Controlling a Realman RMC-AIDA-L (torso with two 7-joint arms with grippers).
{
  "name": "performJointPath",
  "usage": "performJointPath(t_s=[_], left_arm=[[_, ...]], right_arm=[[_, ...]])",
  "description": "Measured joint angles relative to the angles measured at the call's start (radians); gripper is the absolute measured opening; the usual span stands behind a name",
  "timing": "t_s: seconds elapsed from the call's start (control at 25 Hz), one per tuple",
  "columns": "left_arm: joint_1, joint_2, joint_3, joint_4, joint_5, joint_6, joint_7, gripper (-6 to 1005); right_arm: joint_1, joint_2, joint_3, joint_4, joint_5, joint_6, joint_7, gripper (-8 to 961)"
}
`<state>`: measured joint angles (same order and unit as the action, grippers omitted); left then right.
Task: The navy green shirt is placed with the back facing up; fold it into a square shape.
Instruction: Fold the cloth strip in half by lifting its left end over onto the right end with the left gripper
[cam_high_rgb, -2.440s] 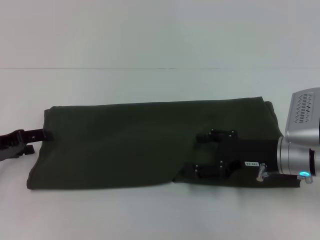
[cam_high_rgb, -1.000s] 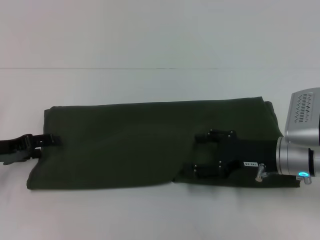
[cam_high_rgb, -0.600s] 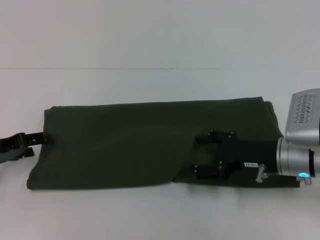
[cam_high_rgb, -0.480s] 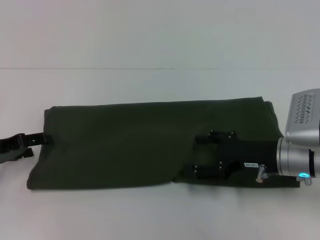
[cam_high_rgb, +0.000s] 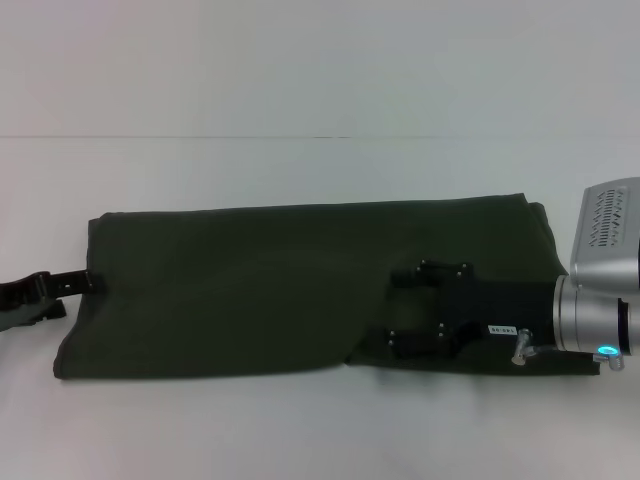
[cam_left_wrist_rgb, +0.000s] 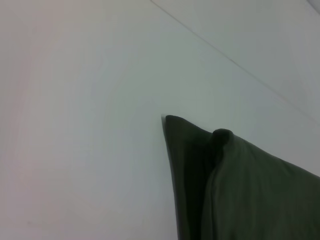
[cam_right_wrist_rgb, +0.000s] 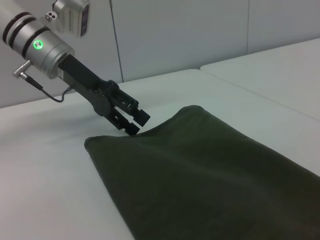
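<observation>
navy green shirt (cam_high_rgb: 300, 285), already folded into a long band on the white table (cam_high_rgb: 300, 420) but not yet square; right gripper (cam_high_rgb: 425, 310), spread wide, hovers above it; left gripper (cam_high_rgb: 85, 280) is open at its far end.

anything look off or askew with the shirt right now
Mostly tidy: the navy green shirt lies flat as a long folded band. One oddity: its near edge steps unevenly beside the right tool, which hovers above the cloth. The left tool is open at the shirt's left edge.
</observation>
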<state>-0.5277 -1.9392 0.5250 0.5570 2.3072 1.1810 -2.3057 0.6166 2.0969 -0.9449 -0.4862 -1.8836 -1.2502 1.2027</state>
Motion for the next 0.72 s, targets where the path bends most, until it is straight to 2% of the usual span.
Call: performJointPath(t_s=[0.72], left_arm=[[-0.005, -0.006, 0.026, -0.003, 0.000, 0.001, -0.002, 865]], right_arm=[[0.000, 0.000, 0.001, 0.000, 0.000, 0.000, 0.000, 896]])
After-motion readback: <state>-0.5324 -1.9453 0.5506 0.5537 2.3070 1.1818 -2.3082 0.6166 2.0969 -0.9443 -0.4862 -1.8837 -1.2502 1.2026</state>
